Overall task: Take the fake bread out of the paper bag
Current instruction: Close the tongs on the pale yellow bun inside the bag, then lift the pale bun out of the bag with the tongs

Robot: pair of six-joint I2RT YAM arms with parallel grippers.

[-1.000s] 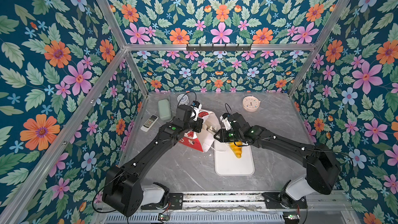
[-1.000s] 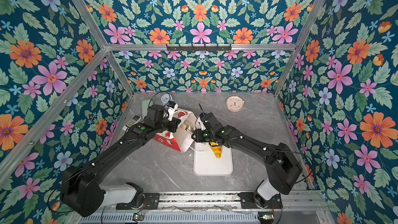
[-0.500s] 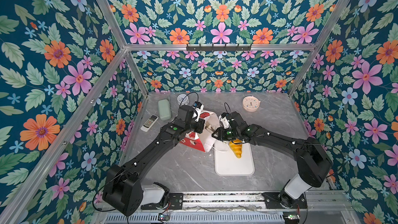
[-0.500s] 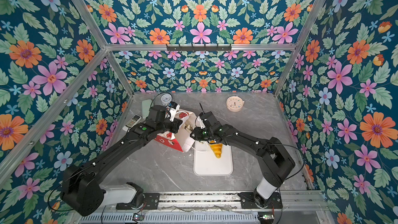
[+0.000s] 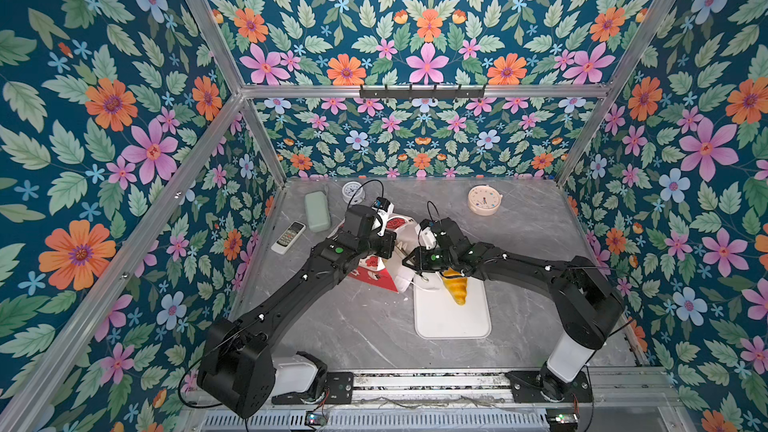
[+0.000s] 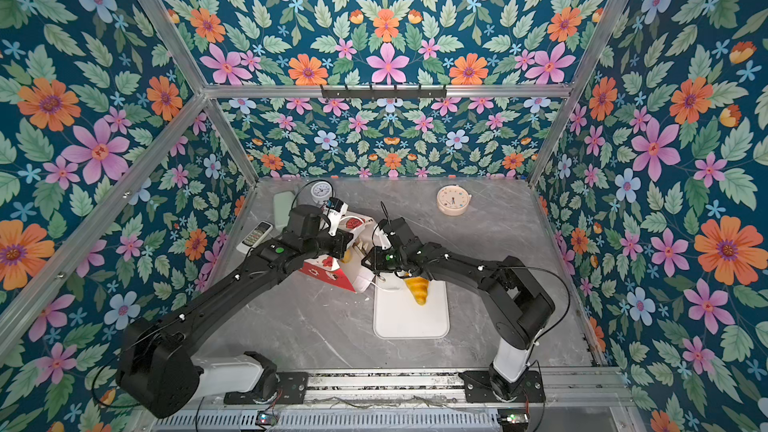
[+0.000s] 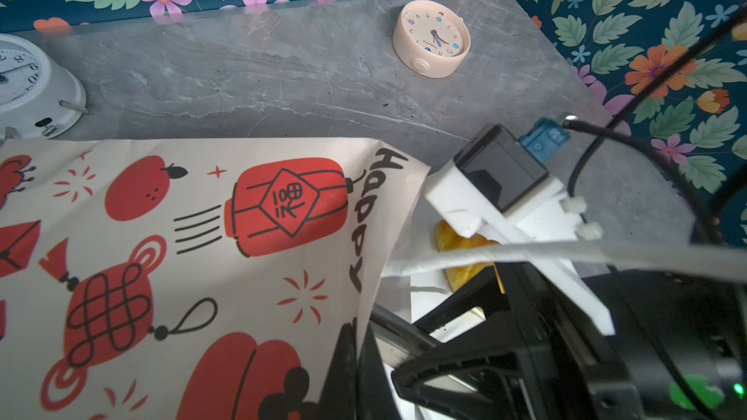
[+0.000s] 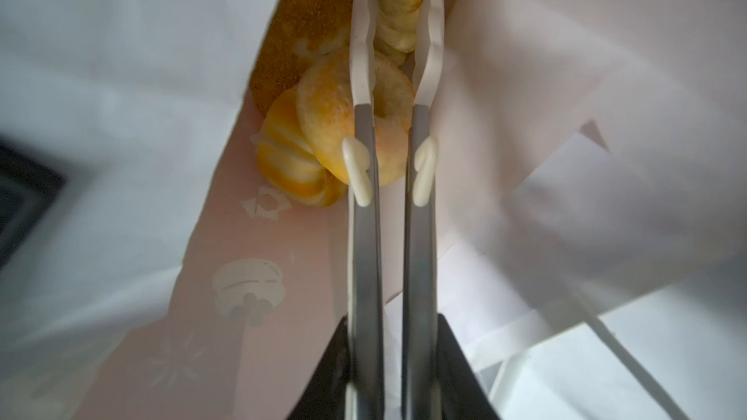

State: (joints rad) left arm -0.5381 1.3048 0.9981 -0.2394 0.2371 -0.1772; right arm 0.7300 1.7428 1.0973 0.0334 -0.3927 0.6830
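In both top views a white paper bag (image 5: 376,278) printed in red lies on its side on the grey marbled counter (image 5: 365,326). Its mouth is beside a smooth white tray (image 5: 453,326) bearing a glossy, ridged golden croissant (image 5: 456,289). Both black arms stretch low and meet at the mouth, the left hand (image 5: 392,253) at its rim and the right hand (image 5: 407,260) just outside, holding metal tongs that reach in. The left wrist view adds the grip: the left hand's dark fingers (image 7: 345,357) are closed tight on the bag's thin, creased paper edge. Only the right wrist view shows the interior. A ring bagel (image 8: 327,115), a fluted bun (image 8: 283,159) and a grainy brown loaf (image 8: 299,30) are piled against the bag's wall. The slim white tips of the right hand's tongs are either side of a pale twisted roll (image 8: 398,14).
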